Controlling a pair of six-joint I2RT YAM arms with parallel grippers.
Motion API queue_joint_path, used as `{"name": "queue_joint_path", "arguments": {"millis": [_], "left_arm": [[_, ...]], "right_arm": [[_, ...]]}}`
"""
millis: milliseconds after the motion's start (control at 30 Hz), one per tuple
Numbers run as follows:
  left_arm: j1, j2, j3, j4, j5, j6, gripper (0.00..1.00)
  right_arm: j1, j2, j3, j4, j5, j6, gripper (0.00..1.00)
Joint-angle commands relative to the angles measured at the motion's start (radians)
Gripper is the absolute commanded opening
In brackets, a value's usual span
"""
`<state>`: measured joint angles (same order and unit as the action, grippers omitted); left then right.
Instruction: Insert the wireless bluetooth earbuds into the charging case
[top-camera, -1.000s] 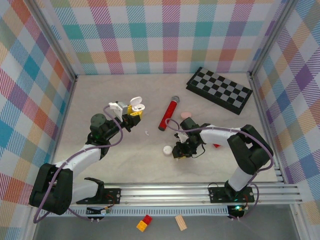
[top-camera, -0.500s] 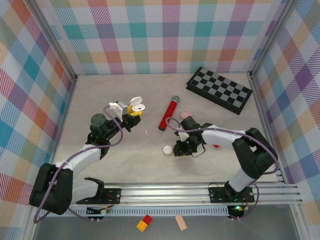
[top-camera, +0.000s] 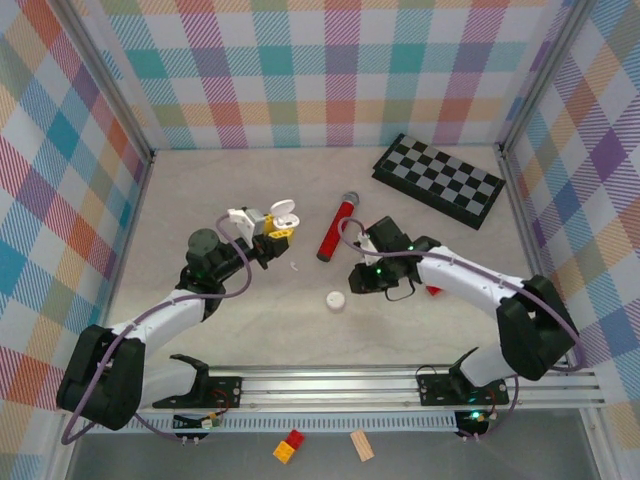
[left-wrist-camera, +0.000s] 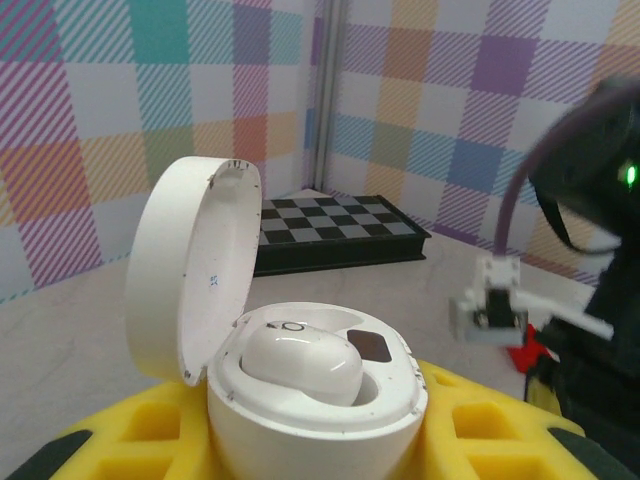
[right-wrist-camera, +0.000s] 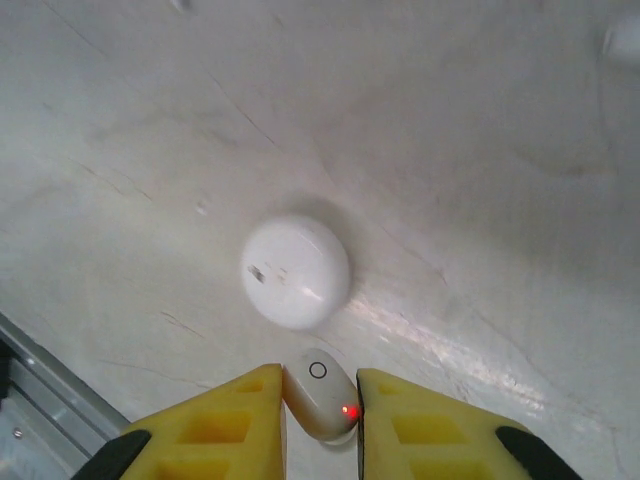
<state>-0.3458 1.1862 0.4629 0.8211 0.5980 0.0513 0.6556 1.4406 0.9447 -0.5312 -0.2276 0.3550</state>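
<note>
Right gripper (top-camera: 355, 279) has lifted clear of the white disc (top-camera: 335, 299), jaws pinching 1 earbud (right-wrist-camera: 321, 405) for delivery. Left gripper (top-camera: 274, 229) clamps the open case (left-wrist-camera: 315, 395) upright, 1 bud (left-wrist-camera: 300, 365) seated, second socket apparently free.

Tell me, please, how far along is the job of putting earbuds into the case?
Done: one earbud sits in the open charging case, which the left gripper holds. In hand: the right gripper pinches a second earbud. Left: carry it over and seat it in the empty slot.
</note>
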Motion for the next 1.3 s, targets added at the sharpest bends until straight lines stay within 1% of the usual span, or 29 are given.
{"name": "queue_joint_path", "arguments": {"millis": [0,133,300,400,733,1000,1267], "left_arm": [[-0.033,0.0,0.013,0.03,-0.011,0.036,0.29],[-0.055,0.036,0.008,0.101,0.006,0.022,0.29],[-0.085,0.081,0.019,0.138,0.007,0.01,0.29],[-0.097,0.082,0.019,0.136,-0.017,0.015,0.29],[-0.138,0.105,0.037,0.134,-0.02,0.019,0.28],[-0.151,0.123,0.064,0.138,-0.002,0.01,0.28],[-0.157,0.143,0.076,0.145,0.002,0.002,0.28]], "right_arm": [[0.005,-0.034,0.094,-0.082,0.025,-0.061,0.23],[0.004,-0.043,0.195,-0.137,0.047,-0.113,0.24],[0.004,-0.022,0.298,-0.136,0.044,-0.161,0.24],[0.004,-0.001,0.36,-0.115,0.017,-0.166,0.24],[0.004,0.083,0.523,-0.025,-0.098,-0.151,0.24],[0.004,0.12,0.544,-0.018,-0.109,-0.168,0.24],[0.004,0.123,0.53,-0.001,-0.131,-0.159,0.24]]}}
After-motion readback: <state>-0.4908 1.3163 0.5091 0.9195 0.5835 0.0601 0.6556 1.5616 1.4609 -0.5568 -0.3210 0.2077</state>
